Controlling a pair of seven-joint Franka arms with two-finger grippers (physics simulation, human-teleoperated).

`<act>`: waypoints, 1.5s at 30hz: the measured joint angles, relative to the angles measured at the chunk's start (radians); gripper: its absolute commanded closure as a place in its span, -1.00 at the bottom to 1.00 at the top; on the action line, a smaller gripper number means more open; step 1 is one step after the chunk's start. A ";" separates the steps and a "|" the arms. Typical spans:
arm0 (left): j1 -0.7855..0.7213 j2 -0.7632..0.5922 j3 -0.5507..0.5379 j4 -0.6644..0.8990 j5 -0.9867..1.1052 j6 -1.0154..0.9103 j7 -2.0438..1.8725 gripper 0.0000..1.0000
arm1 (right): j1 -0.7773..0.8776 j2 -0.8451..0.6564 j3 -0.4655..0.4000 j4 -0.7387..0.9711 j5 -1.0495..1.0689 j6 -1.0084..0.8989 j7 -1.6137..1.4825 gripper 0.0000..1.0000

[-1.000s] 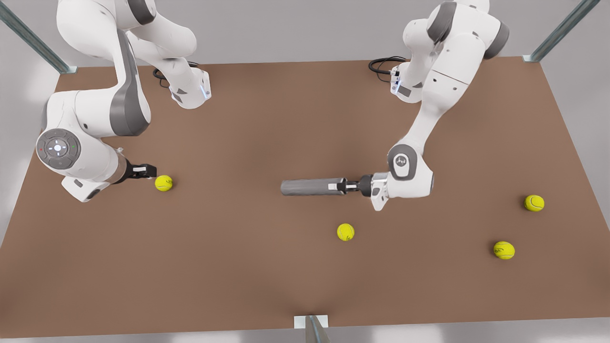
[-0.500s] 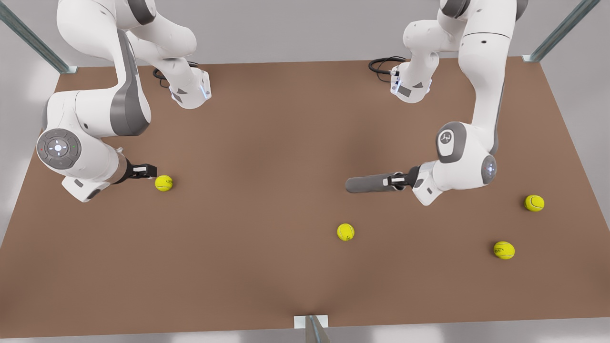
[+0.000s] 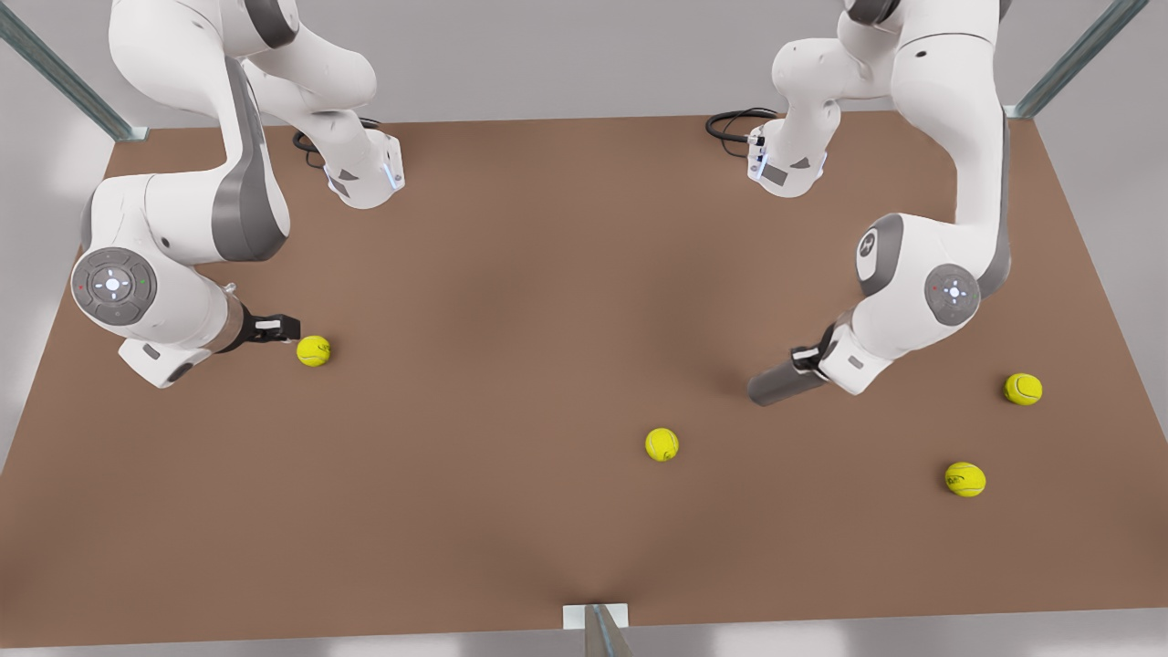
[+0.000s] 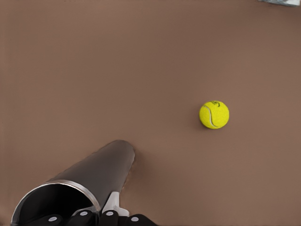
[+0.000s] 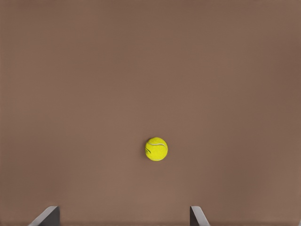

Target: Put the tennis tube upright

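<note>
Starting at the front view's left, you have the right gripper [image 3: 290,328] high over the brown table [image 3: 511,274], well above a yellow tennis ball [image 3: 313,350]; its fingers [image 5: 47,215] are spread wide with nothing between them, and that arm waits. Toward the middle, another ball [image 3: 662,444] lies alone. Further right, you see the tennis tube [image 3: 782,384] tilted, its lower end down near the table and its upper end held by the left gripper [image 3: 808,358], jaws closed on the shiny rim [image 4: 63,188] at the tube's open mouth. At the front view's far right, two more balls [image 3: 1023,389] [image 3: 964,478] rest well apart from the tube.
</note>
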 measured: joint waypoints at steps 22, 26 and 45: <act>0.009 0.066 0.016 0.000 0.223 0.070 -0.004 -1.00 | 0.014 0.001 0.000 0.001 -0.011 0.000 0.000 -1.00; 0.009 0.065 0.015 0.000 0.210 0.070 -0.004 -1.00 | 0.013 0.001 0.000 0.002 -0.012 0.000 0.000 -1.00; 0.029 0.051 0.020 0.105 0.223 -0.032 0.004 -1.00 | 0.013 0.001 0.000 0.003 -0.012 0.002 0.000 -1.00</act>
